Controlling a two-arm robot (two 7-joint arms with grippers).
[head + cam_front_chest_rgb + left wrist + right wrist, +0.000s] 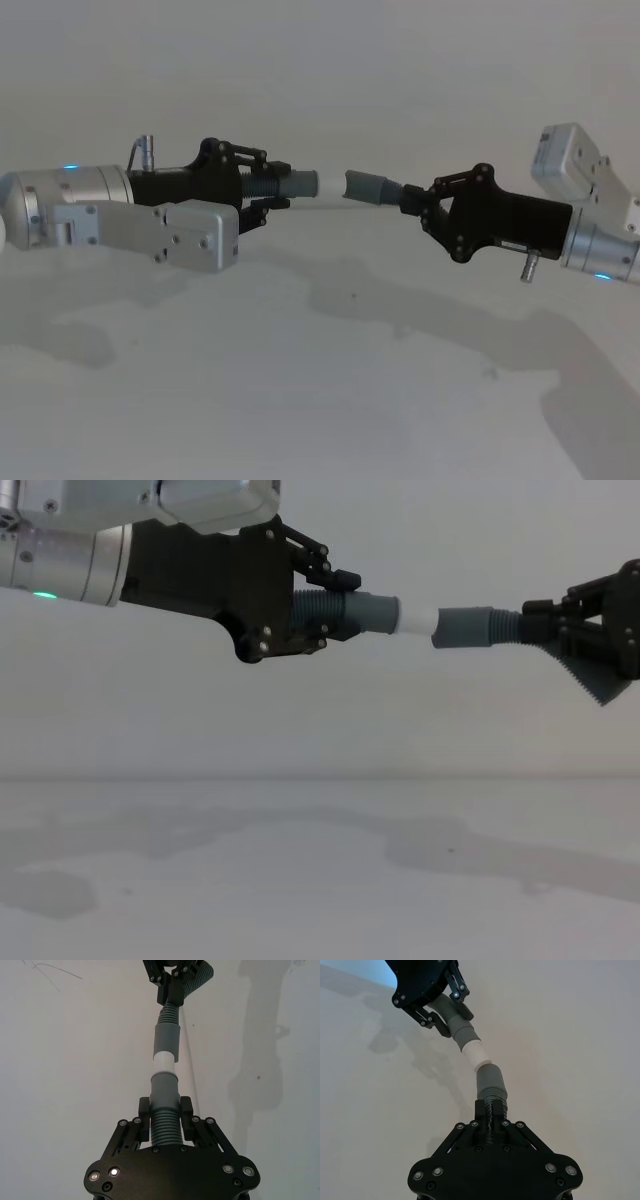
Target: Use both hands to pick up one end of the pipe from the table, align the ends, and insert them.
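Grey hose pieces hang above the table (300,880), one clamped by its ribs in each gripper so the cuffs stay free. My left gripper (318,605) aims the white tip (415,620) at the cuff (465,627) my right gripper (560,630) holds.

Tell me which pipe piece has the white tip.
The pipe piece in the left claw: its grey cuff ends in a narrower white tip. The right claw's piece ends in a plain grey cuff.
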